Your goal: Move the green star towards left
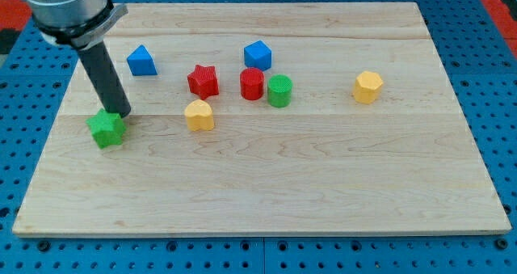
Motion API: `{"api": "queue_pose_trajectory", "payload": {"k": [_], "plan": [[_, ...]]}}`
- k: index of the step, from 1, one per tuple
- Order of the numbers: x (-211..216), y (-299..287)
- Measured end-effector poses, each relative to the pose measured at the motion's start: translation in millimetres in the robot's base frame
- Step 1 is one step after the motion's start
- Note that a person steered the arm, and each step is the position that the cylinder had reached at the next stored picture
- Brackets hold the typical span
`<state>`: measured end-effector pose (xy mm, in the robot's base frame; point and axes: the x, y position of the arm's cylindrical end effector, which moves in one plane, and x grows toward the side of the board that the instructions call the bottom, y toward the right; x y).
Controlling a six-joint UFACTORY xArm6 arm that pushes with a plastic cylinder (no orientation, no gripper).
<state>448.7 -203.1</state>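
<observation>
Camera view shows a wooden board (266,185); no pincer exists, only my tip (123,114) touching the green star (107,129) at the view's left, its upper right edge. A yellow block (199,115) sits nearby.

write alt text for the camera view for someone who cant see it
My tip touches the upper right edge of a green star near the left edge of a wooden board. Further right lie a blue block, red star, yellow block and others.
</observation>
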Motion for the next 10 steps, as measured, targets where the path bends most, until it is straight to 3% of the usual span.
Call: {"api": "queue_pose_trajectory", "payload": {"k": [3,6,9,10], "plan": [[32.9,-71.0],[11.9,-14.7],[43.8,-42.2],[60.6,-25.6]]}}
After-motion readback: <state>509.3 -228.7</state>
